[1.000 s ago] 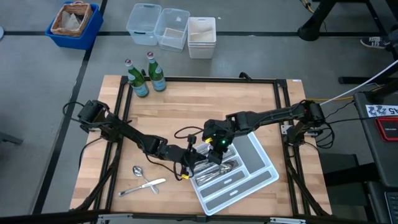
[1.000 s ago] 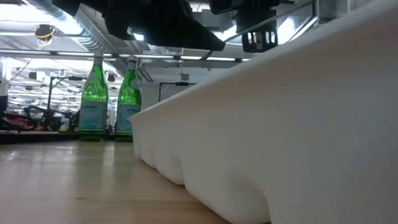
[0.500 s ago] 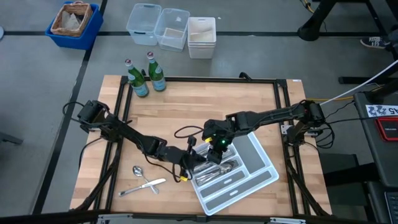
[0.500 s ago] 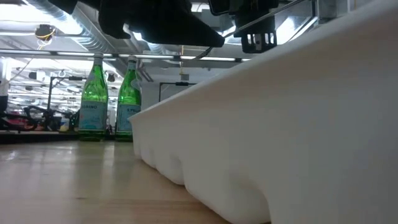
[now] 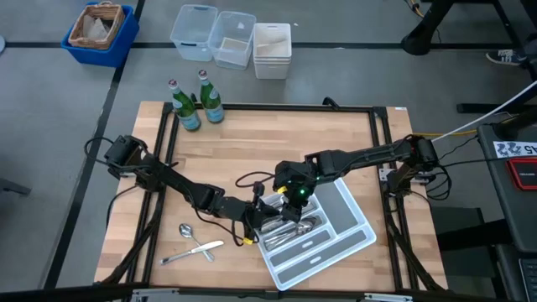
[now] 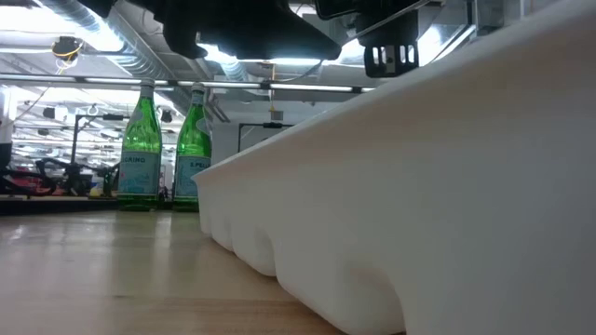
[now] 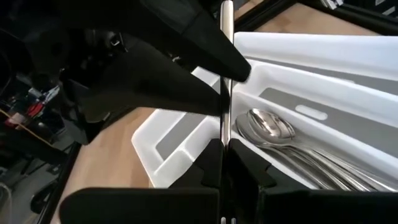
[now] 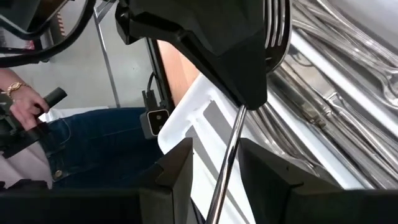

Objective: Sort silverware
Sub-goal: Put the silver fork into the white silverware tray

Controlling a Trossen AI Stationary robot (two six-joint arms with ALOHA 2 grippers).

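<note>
Reaching low from the left, I pinch my left gripper (image 5: 254, 214) shut on a fork (image 8: 244, 118) over the tray (image 5: 352, 239) edge. My right gripper (image 5: 289, 204), stretched from the right, hangs open around its handle. Other silverware (image 5: 294, 228) lies in the tray.

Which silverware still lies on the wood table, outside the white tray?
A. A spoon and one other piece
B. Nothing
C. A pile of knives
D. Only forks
A: the high view shows a spoon and a second piece on the table, left of the tray.
</note>
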